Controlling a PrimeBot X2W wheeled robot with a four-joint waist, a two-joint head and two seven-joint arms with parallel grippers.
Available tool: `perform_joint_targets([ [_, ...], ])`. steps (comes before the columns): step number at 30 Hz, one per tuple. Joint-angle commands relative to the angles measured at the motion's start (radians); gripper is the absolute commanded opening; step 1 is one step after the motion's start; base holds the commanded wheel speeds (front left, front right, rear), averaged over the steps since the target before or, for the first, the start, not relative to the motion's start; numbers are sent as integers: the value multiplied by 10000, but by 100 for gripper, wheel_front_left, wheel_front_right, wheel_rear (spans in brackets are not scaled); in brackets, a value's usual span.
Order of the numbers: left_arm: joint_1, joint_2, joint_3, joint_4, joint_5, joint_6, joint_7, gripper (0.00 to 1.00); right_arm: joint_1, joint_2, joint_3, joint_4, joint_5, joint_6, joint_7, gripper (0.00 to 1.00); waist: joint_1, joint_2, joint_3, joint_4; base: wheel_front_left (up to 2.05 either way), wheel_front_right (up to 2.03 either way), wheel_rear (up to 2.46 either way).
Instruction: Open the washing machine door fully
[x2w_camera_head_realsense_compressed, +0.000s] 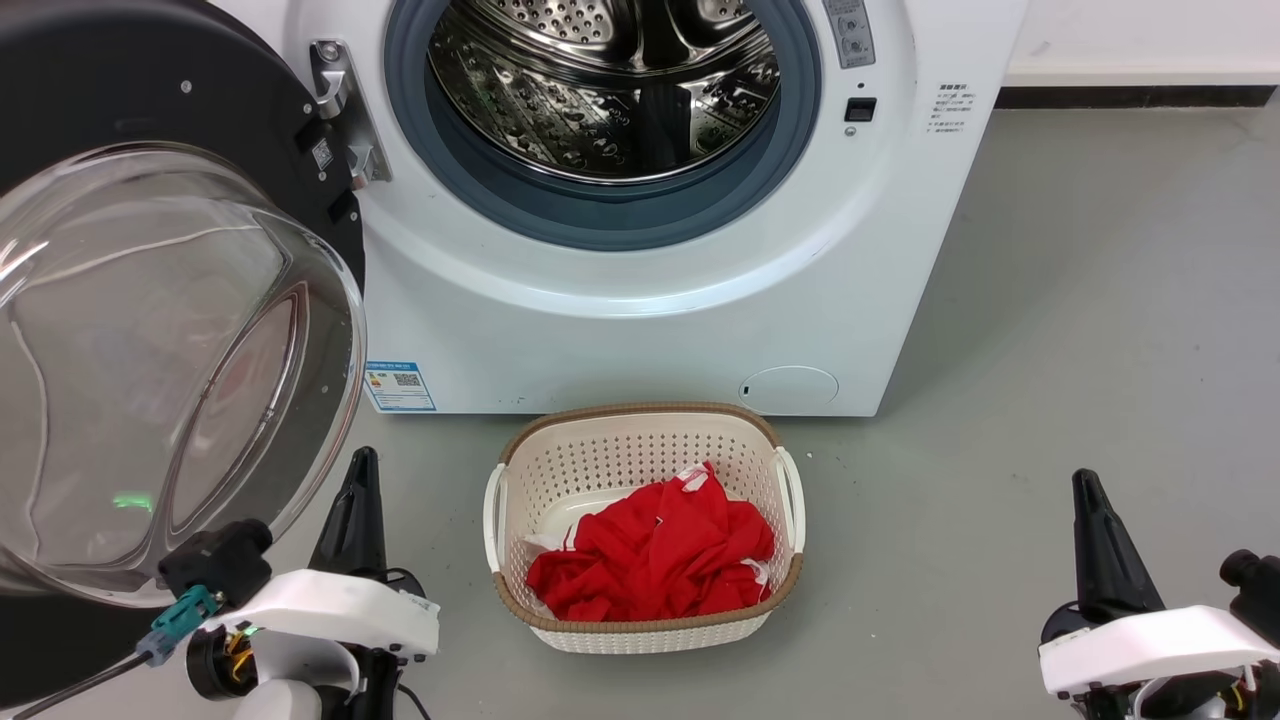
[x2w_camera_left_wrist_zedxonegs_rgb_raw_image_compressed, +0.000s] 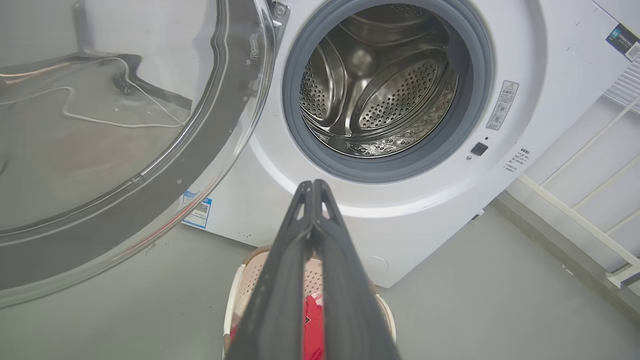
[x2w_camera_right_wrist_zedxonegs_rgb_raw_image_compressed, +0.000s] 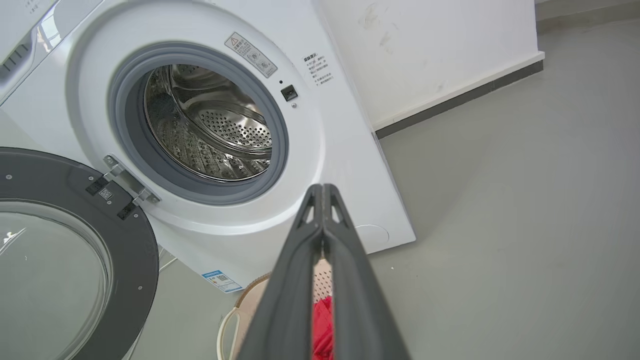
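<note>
Both claws are closed and empty. At the lower left of the head view the left claw (x2w_camera_head_realsense_compressed: 362, 462) rises as one dark spike. In its own wrist view (x2w_camera_left_wrist_zedxonegs_rgb_raw_image_compressed: 314, 184) the two fingers are pressed together right up to the tip, which lies over the white front of the washer (x2w_camera_left_wrist_zedxonegs_rgb_raw_image_compressed: 400, 220) just under the drum (x2w_camera_left_wrist_zedxonegs_rgb_raw_image_compressed: 380, 95). The right claw (x2w_camera_head_realsense_compressed: 1084, 480) stands at the lower right of the head view over bare floor (x2w_camera_head_realsense_compressed: 1050, 330), well apart from the washer. In its wrist view (x2w_camera_right_wrist_zedxonegs_rgb_raw_image_compressed: 324, 187) the fingers also meet at the tip, with a thin slit between them lower down.

The door (x2w_camera_head_realsense_compressed: 170, 330) is swung out on its hinge (x2w_camera_head_realsense_compressed: 340, 110) and takes the left edge of the head view, with the black rim at the upper left and the clear glass bowl bulging below it. The bowl's lower edge is just beside the left claw there, and contact cannot be judged. In the left wrist view the door (x2w_camera_left_wrist_zedxonegs_rgb_raw_image_compressed: 115, 140) sits at the upper left, apart from the fingers. In the right wrist view it (x2w_camera_right_wrist_zedxonegs_rgb_raw_image_compressed: 60, 260) is at the lower left.

The drum mouth stands uncovered inside its grey gasket. A basket (x2w_camera_head_realsense_compressed: 640, 455) sits on the floor at lower centre of the head view, just in front of the washer and between the claws, and holds a red cloth (x2w_camera_head_realsense_compressed: 660, 550).
</note>
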Motion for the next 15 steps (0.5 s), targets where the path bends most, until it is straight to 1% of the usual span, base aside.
perform_joint_targets([
  [1, -131, 18, 93, -98, -440, -60, 91, 0, -260, -80, -2, -75, 464, -1, 65, 0, 0, -1, -8, -1, 0, 0, 0],
  [5, -122, -10, 171, -73, -1080, -111, 245, 0, -323, -94, -4, 0, 1133, -1, 198, 0, 0, -1, -28, -5, 0, 0, 0],
  [6, -115, -29, 225, -55, -1541, -157, 360, 0, -364, -103, -8, 56, 1610, -2, 297, 0, 0, -1, -43, -8, 0, 0, 0],
  [15, -95, -86, 385, 1, -2827, -268, 680, 0, -463, -123, -24, 209, 2952, -2, 580, 0, 0, -1, -88, -16, 0, 0, 0],
])
